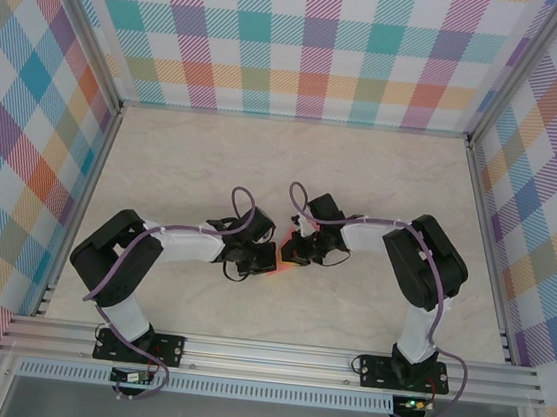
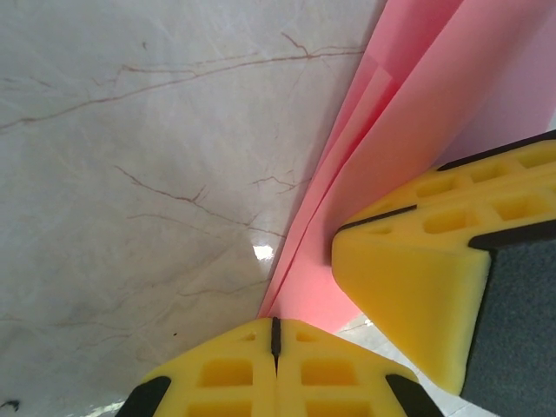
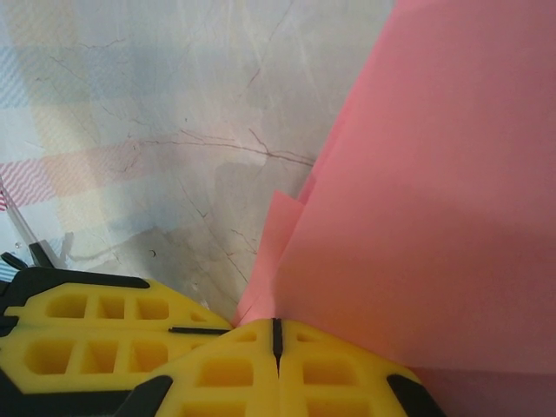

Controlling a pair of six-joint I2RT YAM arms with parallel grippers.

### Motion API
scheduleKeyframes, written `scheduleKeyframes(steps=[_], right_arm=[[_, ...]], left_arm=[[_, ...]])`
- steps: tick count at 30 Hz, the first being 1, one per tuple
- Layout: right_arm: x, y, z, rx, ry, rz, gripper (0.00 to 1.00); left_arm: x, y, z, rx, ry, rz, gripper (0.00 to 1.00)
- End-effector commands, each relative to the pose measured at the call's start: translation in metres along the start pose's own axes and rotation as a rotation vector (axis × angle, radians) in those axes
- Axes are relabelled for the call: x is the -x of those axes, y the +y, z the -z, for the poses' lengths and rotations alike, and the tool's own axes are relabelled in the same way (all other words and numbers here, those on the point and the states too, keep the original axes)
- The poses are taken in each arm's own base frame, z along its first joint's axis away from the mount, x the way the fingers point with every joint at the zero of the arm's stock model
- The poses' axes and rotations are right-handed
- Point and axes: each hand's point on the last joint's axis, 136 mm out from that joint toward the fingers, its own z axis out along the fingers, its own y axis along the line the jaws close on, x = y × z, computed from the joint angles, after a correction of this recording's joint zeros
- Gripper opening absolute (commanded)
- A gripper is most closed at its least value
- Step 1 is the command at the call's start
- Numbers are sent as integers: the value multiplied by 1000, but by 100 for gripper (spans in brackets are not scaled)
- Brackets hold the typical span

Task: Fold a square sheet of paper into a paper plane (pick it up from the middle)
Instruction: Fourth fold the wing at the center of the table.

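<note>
Left gripper (image 2: 274,328) stays still at the folded pink sheet's corner while right gripper's closed fingers slide along the sheet on the table (image 2: 130,174); even pressure should keep creases crisp.

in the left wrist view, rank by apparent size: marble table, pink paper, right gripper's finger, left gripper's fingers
1. marble table
2. pink paper and right gripper's finger: about alike; the finger is nearer the camera
3. left gripper's fingers

Lab test cell, plaid walls (image 1: 318,42), aluminium frame (image 1: 272,354)
</note>
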Motion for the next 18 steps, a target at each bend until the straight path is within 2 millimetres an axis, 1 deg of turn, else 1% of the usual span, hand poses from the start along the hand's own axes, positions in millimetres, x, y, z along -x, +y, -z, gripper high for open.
scheduleKeyframes(steps=[1,4,10,12,13,15,18], right_arm=[[31,-44,15,-114,-126,-73,0],[44,-57,28,-110,-166,-111,0],[72,-92,59,-138,-260,-205,0],[81,-96,71,-141,-298,-219,0],[84,-96,76,-139,-313,-224,0],[89,-85,87,-128,-339,-202,0],[85,-57,97,-85,-357,-157,0]], left_arm=[[-44,79,-4,282,118,72,0],[-46,82,-4,285,122,76,0],[-46,80,-4,272,123,73,0],[-45,78,-4,264,121,67,0],[-44,76,-4,261,118,65,0],[-44,74,-3,254,118,59,0],[-41,69,-3,239,111,53,0]])
